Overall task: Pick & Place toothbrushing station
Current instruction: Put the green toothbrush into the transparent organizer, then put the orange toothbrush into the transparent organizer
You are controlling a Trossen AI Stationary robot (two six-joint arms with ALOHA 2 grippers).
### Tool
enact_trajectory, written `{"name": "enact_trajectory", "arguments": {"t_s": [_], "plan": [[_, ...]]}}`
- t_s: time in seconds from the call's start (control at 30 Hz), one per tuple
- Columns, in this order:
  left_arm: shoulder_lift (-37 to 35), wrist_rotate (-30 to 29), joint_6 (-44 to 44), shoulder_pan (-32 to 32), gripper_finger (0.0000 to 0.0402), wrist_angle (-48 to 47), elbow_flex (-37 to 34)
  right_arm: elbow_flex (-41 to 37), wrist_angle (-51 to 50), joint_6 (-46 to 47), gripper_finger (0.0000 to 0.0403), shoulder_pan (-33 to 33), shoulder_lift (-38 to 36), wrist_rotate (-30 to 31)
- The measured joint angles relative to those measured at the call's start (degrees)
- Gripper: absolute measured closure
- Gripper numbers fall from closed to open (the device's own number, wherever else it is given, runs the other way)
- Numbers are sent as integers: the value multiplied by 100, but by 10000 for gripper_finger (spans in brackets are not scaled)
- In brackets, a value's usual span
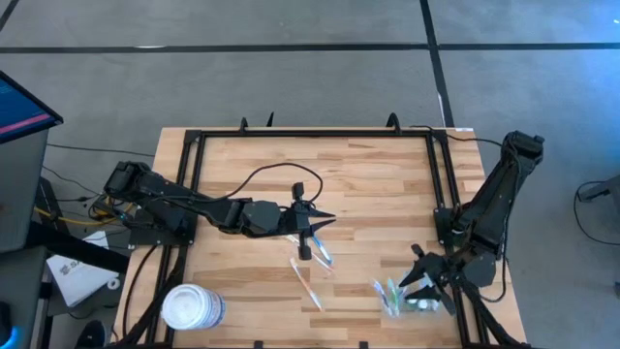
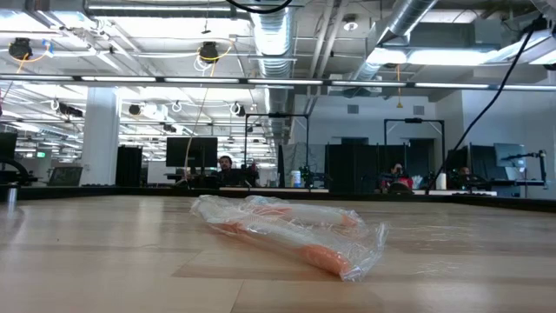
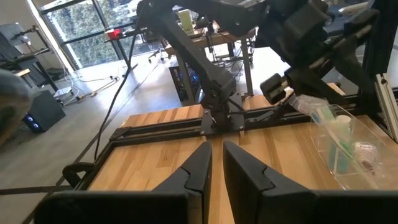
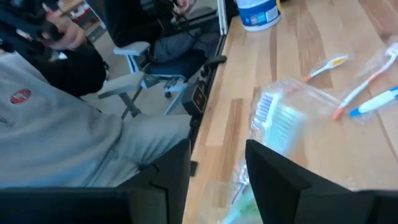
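High view: right pincer (image 1: pixel 423 282) at counter's front right corner, jaws spread, nothing gripped, toothbrushing station (image 1: pixel 397 297) just beside it on counter (image 1: pixel 368 194). Judgement: back off straight, avoid snagging clear plastic. Left pincer (image 1: pixel 308 228) mid-counter, fingers nearly together, empty, above loose toothbrushes (image 1: pixel 312 279).

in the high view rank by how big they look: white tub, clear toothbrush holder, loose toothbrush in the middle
1. white tub, clearly the largest.
2. clear toothbrush holder, by the right claw; its see-through edges make its extent unsure.
3. loose toothbrush, long but very thin.

All lie on the table, so nearness barely matters.
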Motion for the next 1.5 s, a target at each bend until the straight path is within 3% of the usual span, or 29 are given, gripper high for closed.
{"name": "enact_trajectory", "arguments": {"t_s": [0.6, 0.8, 1.07, 1.3, 1.5], "plan": [[0, 0, -35, 37, 368, -184, 0, 0, 482, -1436, 291, -47, -858, 316], [0, 3, -790, 230, 369, -1110, 0, 0, 559, -1844, 291, -343, -982, 316], [0, 524, -1615, 386, 368, -2407, 0, 0, 539, -1856, 291, -784, -1146, 290], [0, 1008, -1958, 372, 368, -3471, -3, 0, 542, -2098, 291, -1162, -1249, -173], [-2, 1169, -2217, 351, 368, -3596, -521, 0, 546, -2118, 291, -1534, -1253, -483]]}}
